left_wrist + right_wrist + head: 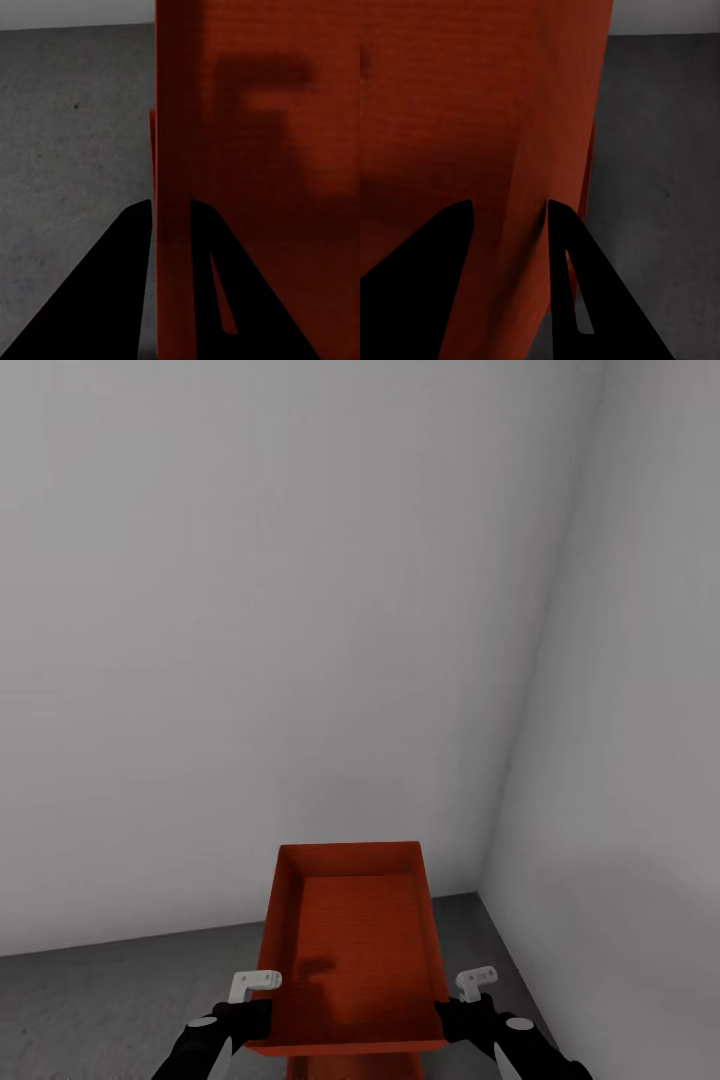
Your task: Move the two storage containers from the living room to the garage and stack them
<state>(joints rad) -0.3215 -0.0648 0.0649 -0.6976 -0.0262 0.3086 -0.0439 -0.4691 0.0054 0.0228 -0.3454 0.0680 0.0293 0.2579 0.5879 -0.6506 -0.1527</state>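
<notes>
**Orange-red bin held at both side walls in the garage corner**

A plain orange-red rectangular open-topped storage container (352, 950) is held up in front of the robot, above the dark grey speckled concrete floor (110, 1000) and short of the corner where two bare white walls (250, 640) meet. The left gripper (171, 217) has its black fingers (112, 285) closed narrow over the container's thin left wall, one finger on each face. The right gripper (510, 217) pinches the right wall the same way. Directly below the held container, a strip of a second orange-red container (350, 1066) shows at the near edge; in both wrist views its edge (587, 172) peeks out beside the gripped wall
</notes>
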